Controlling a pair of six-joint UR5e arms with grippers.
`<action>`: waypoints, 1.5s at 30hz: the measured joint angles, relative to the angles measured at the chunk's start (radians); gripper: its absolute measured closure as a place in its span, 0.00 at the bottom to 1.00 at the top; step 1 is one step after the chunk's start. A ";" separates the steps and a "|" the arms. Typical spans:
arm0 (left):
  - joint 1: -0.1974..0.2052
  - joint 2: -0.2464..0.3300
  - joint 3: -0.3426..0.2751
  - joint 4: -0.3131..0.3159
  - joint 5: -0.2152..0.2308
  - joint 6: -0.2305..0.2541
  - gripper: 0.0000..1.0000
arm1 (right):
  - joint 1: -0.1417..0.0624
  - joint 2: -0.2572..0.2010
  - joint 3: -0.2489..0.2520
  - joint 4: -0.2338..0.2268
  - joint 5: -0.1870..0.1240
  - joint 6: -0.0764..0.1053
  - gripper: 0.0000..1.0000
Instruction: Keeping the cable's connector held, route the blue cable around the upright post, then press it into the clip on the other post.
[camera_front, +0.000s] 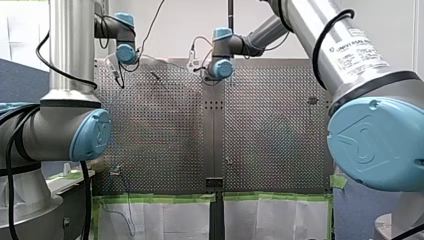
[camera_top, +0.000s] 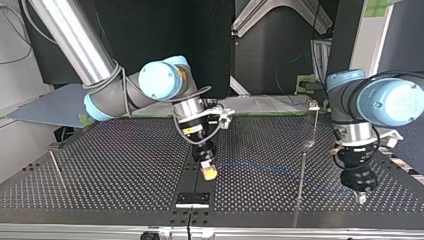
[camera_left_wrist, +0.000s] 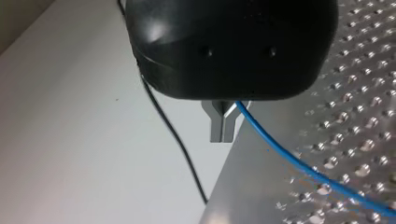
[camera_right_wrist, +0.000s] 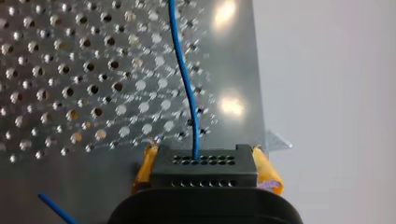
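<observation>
My right claw (camera_right_wrist: 203, 158) is closed on the connector (camera_right_wrist: 204, 169), a black block with rows of small holes, pinched between the yellow pads (camera_right_wrist: 270, 173) that show at either side of it; the blue cable (camera_right_wrist: 187, 88) comes out of the connector's face and runs straight ahead of this claw, lying over the perforated table (camera_right_wrist: 70, 70) close to its edge; a second short piece of blue shows beside and below the claw's body; my left claw (camera_left_wrist: 223, 135) is narrow, its metal fingers (camera_left_wrist: 215, 123) drawn together at the tips, and the cable comes out from between them near their root, then slants away from the claw across the table's holes; this claw hangs right over the table's edge, with a pale surface beyond it and a thin black cord (camera_left_wrist: 177, 140) trailing down beside the fingers; in the top view both claws point down at the table, well apart, and the cable shows as a faint blue arc lying low between them, from the yellow pads to the black claw; a thin upright post (camera_top: 301, 180) stands between the two claws, nearer my left one, and the cable's line crosses it, though I cannot tell on which side it passes; a small black block (camera_top: 192, 200) sits on the table just ahead of my right claw, apart from it
</observation>
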 joint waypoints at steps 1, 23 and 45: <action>-0.001 -0.003 0.000 0.000 0.004 0.000 1.00 | -0.003 0.001 0.000 0.000 0.000 0.000 1.00; -0.014 -0.140 0.000 -0.006 -0.001 0.007 1.00 | -0.018 0.048 0.022 0.014 0.003 -0.027 1.00; -0.078 -0.233 0.000 -0.050 0.028 -0.054 0.86 | -0.002 0.157 0.051 0.025 0.006 -0.046 1.00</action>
